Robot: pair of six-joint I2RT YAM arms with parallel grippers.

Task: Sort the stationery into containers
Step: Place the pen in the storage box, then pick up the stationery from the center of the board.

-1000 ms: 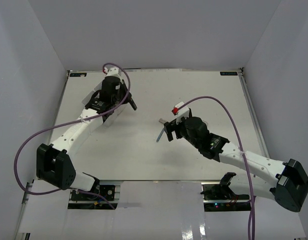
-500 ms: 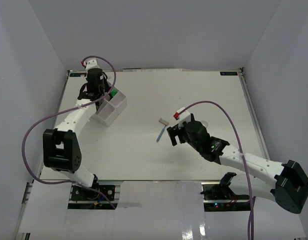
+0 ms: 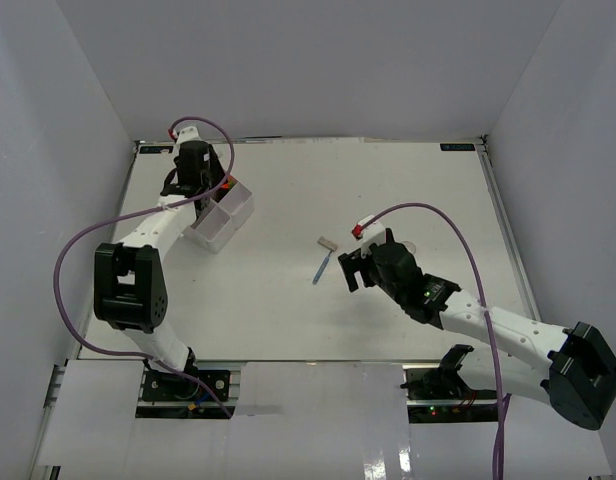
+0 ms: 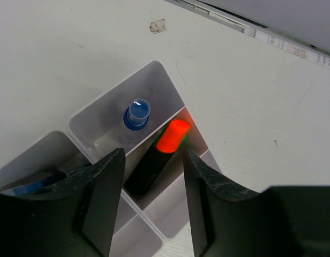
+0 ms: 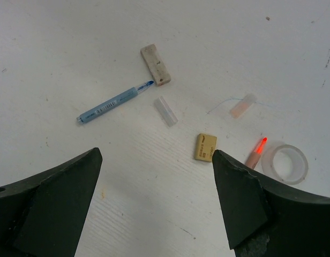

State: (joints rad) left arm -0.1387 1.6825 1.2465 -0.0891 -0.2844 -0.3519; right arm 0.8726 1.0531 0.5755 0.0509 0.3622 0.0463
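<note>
Hovering right fingers [image 5: 58,203]: spread wide; blue pen [image 5: 114,101] lies diagonally, upper left, nearer this arm.
Left fingers [image 4: 100,203]: apart above orange highlighter [image 4: 159,155] in tray [image 4: 149,72].

The tray [image 4: 150,85] was smooth, milky plastic with a faint sheen. The bottle [image 4: 137,113] had a glossy blue cap, and the highlighter [image 4: 151,163] a matt black body. The left fingers [image 4: 100,198] looked matt black. The table [image 5: 74,48] was matt white and scuffed. The tape [image 5: 268,163] was clear and glossy, the pen [image 5: 109,104] translucent plastic, the eraser [image 5: 155,64] dull.
</note>
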